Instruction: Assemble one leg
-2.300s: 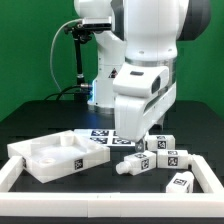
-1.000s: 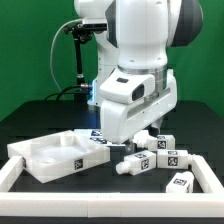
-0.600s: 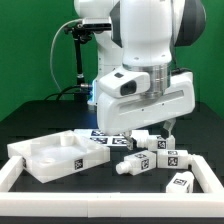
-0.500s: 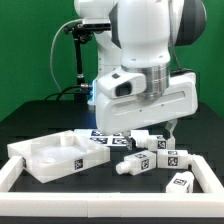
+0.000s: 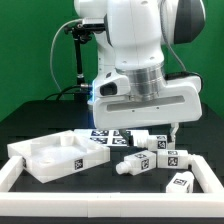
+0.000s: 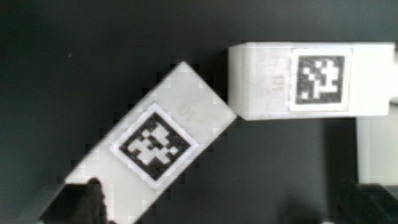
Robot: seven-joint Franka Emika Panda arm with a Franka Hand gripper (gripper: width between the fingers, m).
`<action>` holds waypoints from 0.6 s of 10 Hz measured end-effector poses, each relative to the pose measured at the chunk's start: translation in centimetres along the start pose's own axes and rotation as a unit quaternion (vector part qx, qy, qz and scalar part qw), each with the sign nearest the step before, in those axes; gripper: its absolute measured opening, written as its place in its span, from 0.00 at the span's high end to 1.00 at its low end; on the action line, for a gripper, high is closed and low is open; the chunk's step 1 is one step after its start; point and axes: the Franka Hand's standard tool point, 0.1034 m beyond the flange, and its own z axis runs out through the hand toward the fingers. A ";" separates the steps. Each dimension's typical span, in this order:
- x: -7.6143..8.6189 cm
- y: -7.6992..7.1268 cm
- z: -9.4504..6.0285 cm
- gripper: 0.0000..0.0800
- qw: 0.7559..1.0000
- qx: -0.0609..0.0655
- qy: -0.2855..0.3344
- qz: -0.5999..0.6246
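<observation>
Several white legs with square tags lie on the black table at the exterior view's right: one (image 5: 160, 141) under my hand, one (image 5: 172, 156) beside it, one (image 5: 135, 162) in front and one (image 5: 182, 181) nearest the camera. My gripper (image 5: 150, 129) hovers just above this group, its broad side facing the camera. In the wrist view my gripper (image 6: 228, 205) is open, with dark fingertips (image 6: 80, 200) at both sides of the frame. One leg (image 6: 302, 80) lies square and another (image 6: 169, 135) lies diagonally, reaching toward one fingertip. Nothing sits between the jaws.
The large white tabletop slab (image 5: 55, 155) lies at the exterior view's left. The marker board (image 5: 103, 137) lies behind it, under the arm. A white border frame (image 5: 14, 166) rings the work area, with its other side (image 5: 213, 172) close to the legs.
The wrist has turned, so the hand now shows its broad side to the camera. It has stayed in about the same place above the legs. The parts have not moved.
</observation>
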 end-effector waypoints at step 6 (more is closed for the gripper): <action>0.2 1.0 1.7 0.19 0.959 0.019 0.001 0.283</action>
